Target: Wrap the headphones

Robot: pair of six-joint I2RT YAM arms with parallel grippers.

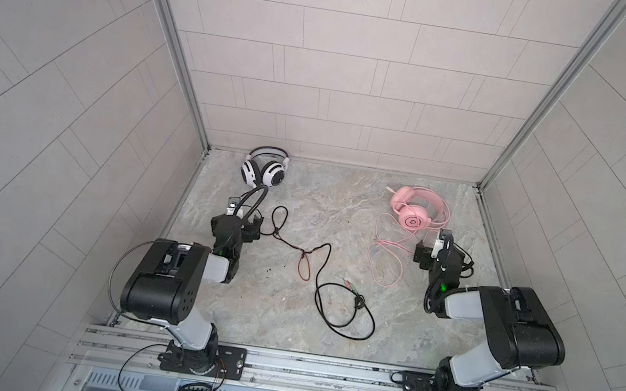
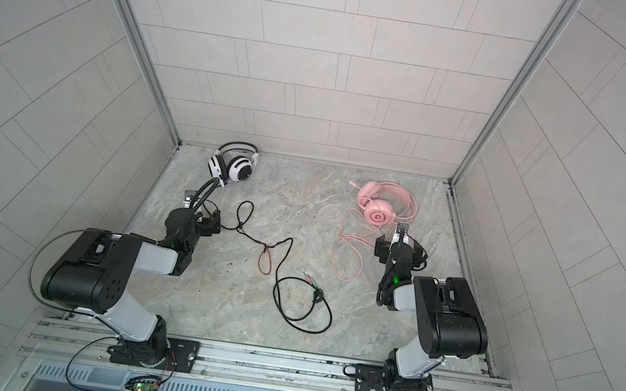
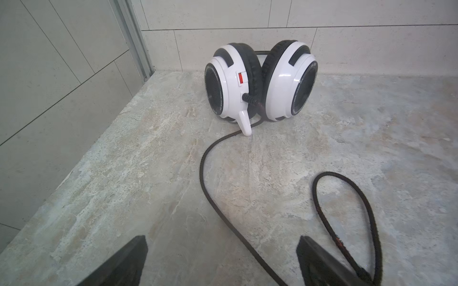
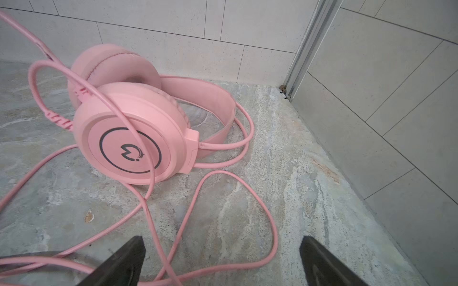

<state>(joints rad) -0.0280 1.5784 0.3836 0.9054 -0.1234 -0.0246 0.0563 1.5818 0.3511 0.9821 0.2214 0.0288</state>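
Limp braided black cable [image 3: 200,170], trailing five o'clock from glossy white-and-black headset [image 3: 230,84], is probably inviting pinching; left gripper [image 3: 221,241] and right gripper [image 4: 221,239] are gaping empty.

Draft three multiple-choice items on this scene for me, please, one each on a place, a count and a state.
1. Where does the white-and-black headset lie?
A. at the far left, by the back wall
B. at the near edge, between the arm bases
C. stacked on another headset

2. How many headsets are on the table?
A. one
B. two
C. three

3. How do the left pincer and right pincer stand?
A. both shut on cables
B. one open, one shut
C. both open, holding nothing

Answers:
1 A: both top views show it close to the back wall, at left.
2 B: only it and the pink headset are there.
3 C: each wrist view shows the jaws wide apart, gripping nothing.
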